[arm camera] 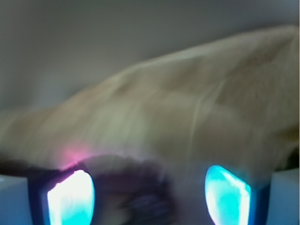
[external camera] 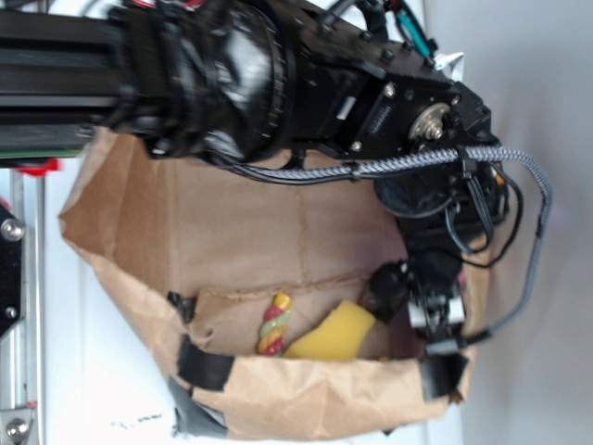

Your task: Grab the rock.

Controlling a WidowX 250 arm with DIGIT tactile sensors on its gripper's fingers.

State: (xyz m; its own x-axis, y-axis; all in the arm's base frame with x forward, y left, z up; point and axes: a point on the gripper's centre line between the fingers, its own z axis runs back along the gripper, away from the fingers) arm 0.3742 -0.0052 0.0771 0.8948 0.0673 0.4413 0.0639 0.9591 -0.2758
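The rock (arm camera: 136, 192) is a dark, blurred lump low in the wrist view. It lies between my two glowing fingers, close to the left fingertip (arm camera: 70, 197), with a gap to the right one. My gripper (arm camera: 149, 190) is open around it. In the exterior view the rock (external camera: 389, 286) shows as a dark lump inside the brown paper bag (external camera: 232, 222), just left of my gripper (external camera: 428, 320), which reaches down into the bag's right corner. Whether a finger touches the rock is too blurred to tell.
A yellow foam toy (external camera: 335, 334) and a red-yellow-green braided rope (external camera: 274, 324) lie in the bag left of the rock. The bag's front wall (external camera: 315, 394), patched with black tape (external camera: 206, 364), rises close below my gripper. The paper wall (arm camera: 201, 103) crosses the middle of the wrist view.
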